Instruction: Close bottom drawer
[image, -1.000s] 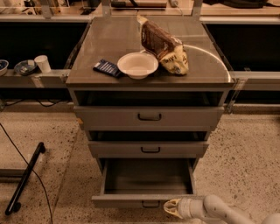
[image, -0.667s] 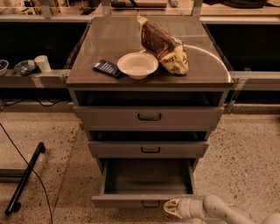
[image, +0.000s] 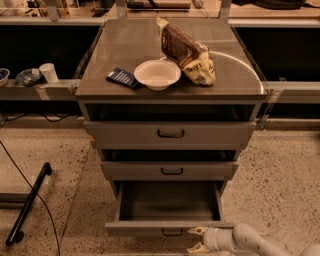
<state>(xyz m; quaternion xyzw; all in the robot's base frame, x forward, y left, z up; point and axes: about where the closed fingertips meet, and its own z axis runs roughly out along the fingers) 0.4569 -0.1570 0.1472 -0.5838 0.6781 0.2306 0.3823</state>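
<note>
Though it holds nothing, the gripper (image: 196, 239) at the cabinet's (image: 170, 150) lower right stands with its two pale, pointed fingers (image: 198, 231) apart, one above the other, tips aimed left. The upper tip lies against or just short of the bottom drawer's front; which of the two cannot be told.

Left of the cabinet, a black bar (image: 27, 206) and a thin cable (image: 22, 177) lie on the speckled floor (image: 280, 170), and a white cup (image: 49, 72) stands on a low ledge. The cabinet is plain grey metal with a smooth, faintly shiny top surface (image: 130, 45). On it, from the left, are a flat dark blue packet (image: 121, 77), a round white bowl (image: 157, 74) touching the packet, and a crinkled brown and yellow bag (image: 188, 52) lying just behind the bowl. Beneath the surface are two flat-fronted drawers with small black loop handles, the top (image: 125, 134) and the middle (image: 130, 170), neither flush with the frame.

The bottom drawer (image: 170, 202) sits lowest in the cabinet, pulled well out, a deep bare grey tray behind a flat front. Its handle (image: 172, 232) is just left of the gripper, and a rounded white arm (image: 252, 242) runs off from the gripper to the right.
</note>
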